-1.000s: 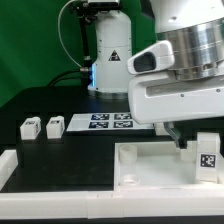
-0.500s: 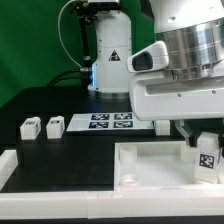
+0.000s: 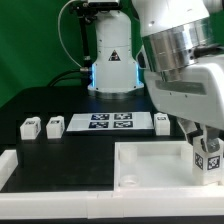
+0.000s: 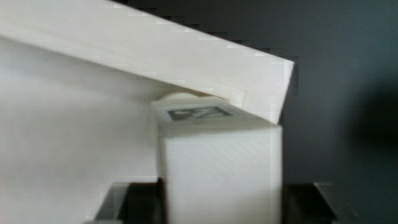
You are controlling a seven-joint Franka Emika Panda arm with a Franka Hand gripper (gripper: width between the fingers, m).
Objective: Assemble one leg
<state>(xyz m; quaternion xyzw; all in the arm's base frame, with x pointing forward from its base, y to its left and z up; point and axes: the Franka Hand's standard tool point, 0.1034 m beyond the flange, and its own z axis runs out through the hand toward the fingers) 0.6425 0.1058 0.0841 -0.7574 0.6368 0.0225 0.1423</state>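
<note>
Wrist view only: gripper [image 4: 221, 190] fingers pinch the leg [image 4: 221, 155] on tabletop [image 4: 107, 110] corner; exterior view adds three spare legs [image 3: 41, 126] well off.

Leg [image 3: 207, 158] at big square piece's [image 3: 150, 170] exterior-view right edge; two legs [image 3: 30, 126] [image 3: 54, 126] well left; marker board [image 3: 110, 122] behind.

tool [image 3: 206, 138] gripping leg [image 3: 207, 157], apparently over white square piece [image 3: 150, 172], spare legs [image 3: 42, 126] aside
</note>
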